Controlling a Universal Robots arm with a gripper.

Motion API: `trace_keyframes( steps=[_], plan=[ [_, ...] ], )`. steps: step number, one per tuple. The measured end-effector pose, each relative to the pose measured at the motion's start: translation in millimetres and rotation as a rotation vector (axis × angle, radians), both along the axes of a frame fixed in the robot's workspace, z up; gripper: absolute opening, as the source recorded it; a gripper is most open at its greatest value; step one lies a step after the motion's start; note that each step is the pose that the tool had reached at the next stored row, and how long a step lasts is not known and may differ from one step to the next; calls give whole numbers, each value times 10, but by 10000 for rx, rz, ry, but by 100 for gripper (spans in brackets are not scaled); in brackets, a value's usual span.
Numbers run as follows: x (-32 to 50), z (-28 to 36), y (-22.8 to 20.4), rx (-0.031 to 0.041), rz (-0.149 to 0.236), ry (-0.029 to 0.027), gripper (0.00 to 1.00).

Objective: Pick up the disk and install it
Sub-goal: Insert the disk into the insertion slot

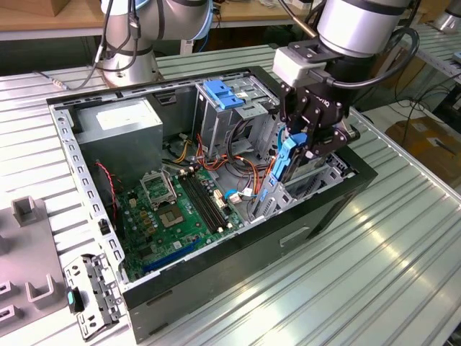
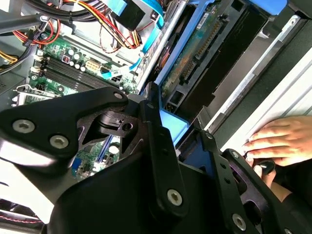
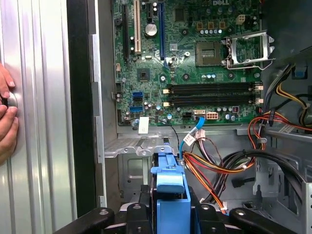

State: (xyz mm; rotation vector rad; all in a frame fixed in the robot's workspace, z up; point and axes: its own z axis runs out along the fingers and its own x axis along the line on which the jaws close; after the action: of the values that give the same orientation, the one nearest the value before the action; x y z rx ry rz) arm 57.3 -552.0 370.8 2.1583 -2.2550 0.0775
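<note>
Disk (image 1: 281,175), a flat grey-metal drive in smooth blue plastic rails, hangs on edge over the computer case (image 1: 66,148), at three o'clock from the green motherboard (image 1: 173,209) in the exterior view. The end effector (image 1: 299,148) is clamped tight on it. It should stay square to the bay, clear of the loose cables (image 1: 248,169).

Illumination bright, from overhead. Strong glare bands on the metal table (image 1: 374,274) at the exterior view's right. Interior of the computer case (image 1: 216,268) in moderate shadow. The motherboard (image 3: 146,73) evenly lit in the first wrist view. The gripper (image 2: 176,113) near-black, underexposed, in the second wrist view.
</note>
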Motion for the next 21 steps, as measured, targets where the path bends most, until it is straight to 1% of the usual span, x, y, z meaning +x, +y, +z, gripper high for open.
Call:
trace_keyframes(
  steps=[3,9,10,11,12,13,17,18,19,21],
  plan=[
    [0,-22,0,0,0,0,37],
    [0,-26,0,3,-1,-1,37],
    [0,-26,0,1,-1,-1,38],
    [0,-26,0,1,0,-1,44],
    [0,-30,1,4,0,-1,44],
    [0,-57,0,4,0,-1,51],
    [0,-140,0,1,0,0,51],
    [0,-157,0,1,1,0,49],
    [0,-175,0,0,0,-1,42],
    [0,-180,0,-7,1,0,30]
  ],
)
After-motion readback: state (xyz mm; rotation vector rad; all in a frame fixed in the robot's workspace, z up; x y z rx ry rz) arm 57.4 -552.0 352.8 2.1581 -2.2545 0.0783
